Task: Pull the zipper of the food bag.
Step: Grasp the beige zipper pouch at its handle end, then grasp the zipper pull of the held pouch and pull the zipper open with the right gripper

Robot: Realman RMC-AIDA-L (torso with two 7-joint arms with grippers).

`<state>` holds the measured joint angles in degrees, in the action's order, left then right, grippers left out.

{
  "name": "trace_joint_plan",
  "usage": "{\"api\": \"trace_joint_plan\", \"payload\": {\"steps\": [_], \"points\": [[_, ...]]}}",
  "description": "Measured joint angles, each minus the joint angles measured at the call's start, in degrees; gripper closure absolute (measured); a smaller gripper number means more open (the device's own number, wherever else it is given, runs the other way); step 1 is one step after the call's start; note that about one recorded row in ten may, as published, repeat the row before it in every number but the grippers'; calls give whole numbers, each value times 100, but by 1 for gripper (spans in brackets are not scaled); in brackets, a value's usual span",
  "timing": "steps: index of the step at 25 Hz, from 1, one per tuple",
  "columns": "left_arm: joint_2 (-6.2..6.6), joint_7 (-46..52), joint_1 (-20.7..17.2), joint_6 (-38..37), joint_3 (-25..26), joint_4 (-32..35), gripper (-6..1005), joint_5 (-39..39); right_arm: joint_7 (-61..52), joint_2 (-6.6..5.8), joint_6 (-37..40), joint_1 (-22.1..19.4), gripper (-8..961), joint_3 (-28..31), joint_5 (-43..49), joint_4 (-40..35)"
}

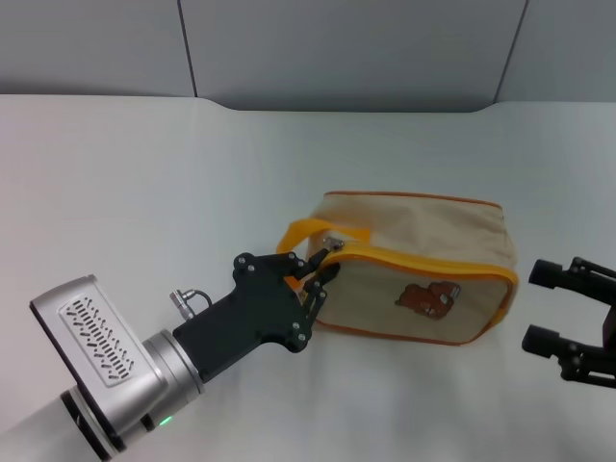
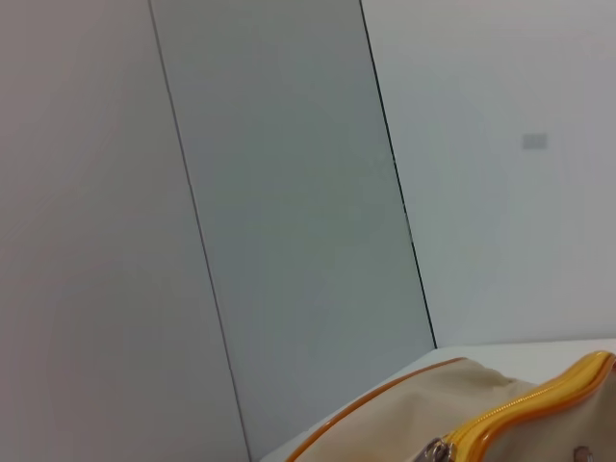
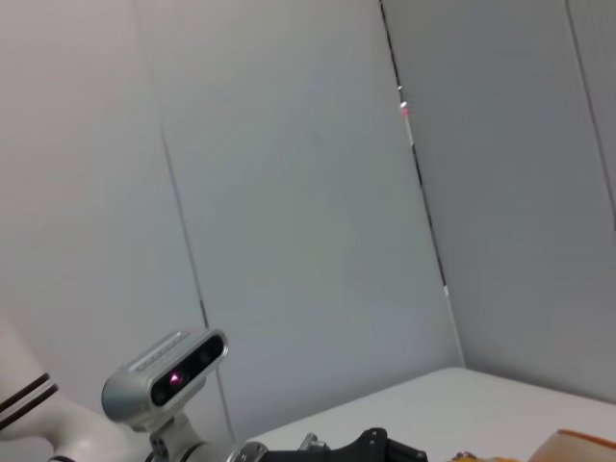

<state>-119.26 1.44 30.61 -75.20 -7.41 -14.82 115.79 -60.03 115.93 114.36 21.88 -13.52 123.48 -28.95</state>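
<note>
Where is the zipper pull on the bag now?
In the head view, the zipper sits at the food bag's left end, under the orange handle, just beyond the left pincer.

Looked like a lab or robot test cell rather than a home. Showed a plain white bench [image 1: 144, 173], bare but for one beige canvas food bag [image 1: 423, 279] near centre, staged like a test piece. Was backed at twelve o'clock by flat grey wall panels [image 1: 346, 48] split by thin dark vertical seams, seen again in both wrist views [image 2: 289, 241]. Had no furniture, decoration or household clutter anywhere. Included a silver-grey camera module [image 3: 166, 377] on a robot arm, fitting an instrumented research setup.
</note>
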Motion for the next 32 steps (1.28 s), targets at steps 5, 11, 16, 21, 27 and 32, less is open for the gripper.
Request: {"api": "trace_joint_plan", "payload": {"steps": [5,11,16,21,27,32], "points": [[0,0,2,35,-18,-4,911,38,-5,6,1,-33,134,13,0,4],[27,-15,-64,-500,-33,202,912,56,39,27,-75,-52,133,23,-259,13],[35,-400,-42,-1403,-114,846,914,62,624,316,-391,-163,133,24,-1263,67],[21,-638,267,-1814,-247,1534,918,247,2239,345,-1218,-107,133,18,-1960,1191],[36,-1015,524,-1711,-252,1723,940,538,5421,381,-1763,132,133,25,-2300,2710],[17,-1041,588,-1676,-252,1789,940,592,6974,383,-1805,315,134,25,-2312,3198]]}}
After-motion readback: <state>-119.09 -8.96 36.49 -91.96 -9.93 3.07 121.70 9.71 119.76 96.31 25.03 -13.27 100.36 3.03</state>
